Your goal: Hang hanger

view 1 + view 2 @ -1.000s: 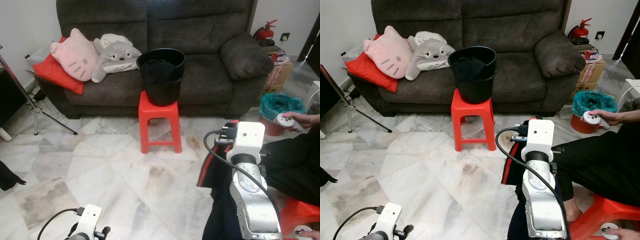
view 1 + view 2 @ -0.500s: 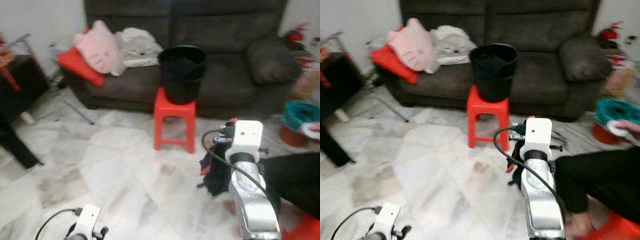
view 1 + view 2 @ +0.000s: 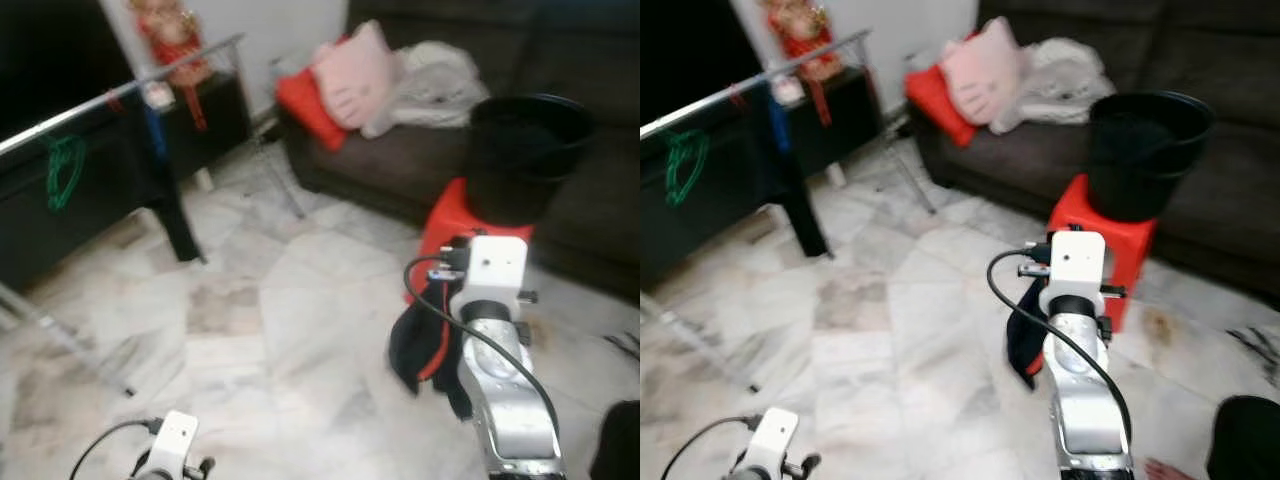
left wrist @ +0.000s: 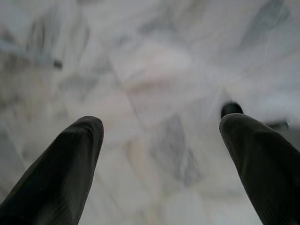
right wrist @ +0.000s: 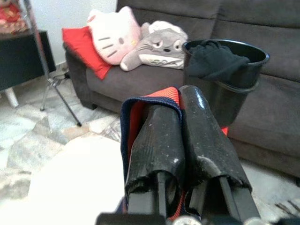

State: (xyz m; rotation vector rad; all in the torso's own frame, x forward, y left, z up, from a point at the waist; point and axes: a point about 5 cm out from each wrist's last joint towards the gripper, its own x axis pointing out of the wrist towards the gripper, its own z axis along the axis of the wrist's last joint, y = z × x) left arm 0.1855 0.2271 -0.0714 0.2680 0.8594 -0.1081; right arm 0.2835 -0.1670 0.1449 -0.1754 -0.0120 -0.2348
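Between the pressed-together fingers of the right gripper (image 5: 180, 140) hangs a dark and red garment (image 3: 425, 345); its hanger I cannot make out. The rail (image 3: 120, 95) lies far ahead-left of these jaws, running diagonally. The left gripper (image 4: 161, 145), spread and empty, is nearer to it.

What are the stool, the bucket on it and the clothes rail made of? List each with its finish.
Stool: likely moulded plastic, uniform bright red, one piece.
Bucket: looks like black plastic, with a smooth, slightly glossy rim.
Clothes rail: probably metal tube, thin, silvery, with a pale sheen; blur leaves it open.
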